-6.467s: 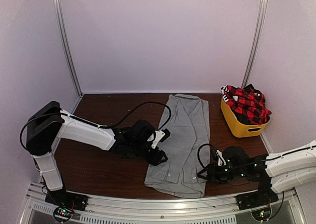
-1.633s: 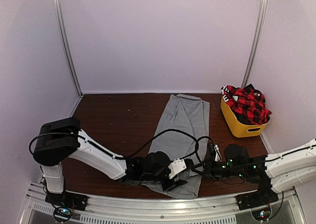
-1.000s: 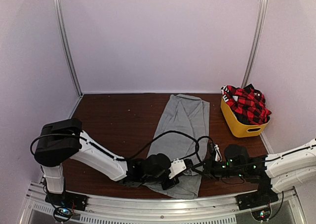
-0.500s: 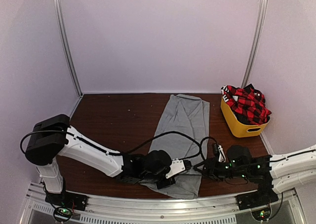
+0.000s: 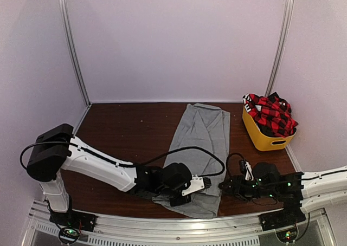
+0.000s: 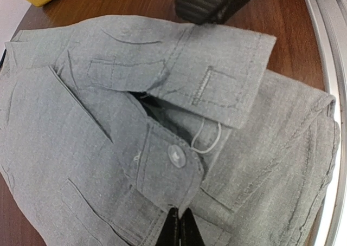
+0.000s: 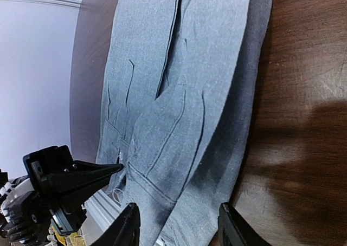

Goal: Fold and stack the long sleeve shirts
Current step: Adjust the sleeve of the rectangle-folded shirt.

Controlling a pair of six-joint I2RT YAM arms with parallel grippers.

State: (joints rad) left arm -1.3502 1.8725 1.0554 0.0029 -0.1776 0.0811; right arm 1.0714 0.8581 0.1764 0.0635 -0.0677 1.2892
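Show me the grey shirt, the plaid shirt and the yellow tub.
grey shirt [image 5: 205, 129], top view, its flat middle panel.
plaid shirt [image 5: 272, 116], top view, the bunched top of the heap.
yellow tub [image 5: 260, 139], top view, its near side wall.

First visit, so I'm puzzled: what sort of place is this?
Likely a robot test booth: bare white walls box in a dark wooden table, two white-and-black robot arms sit on a metal rail, and a light-grey collared cloth shirt lies between them.
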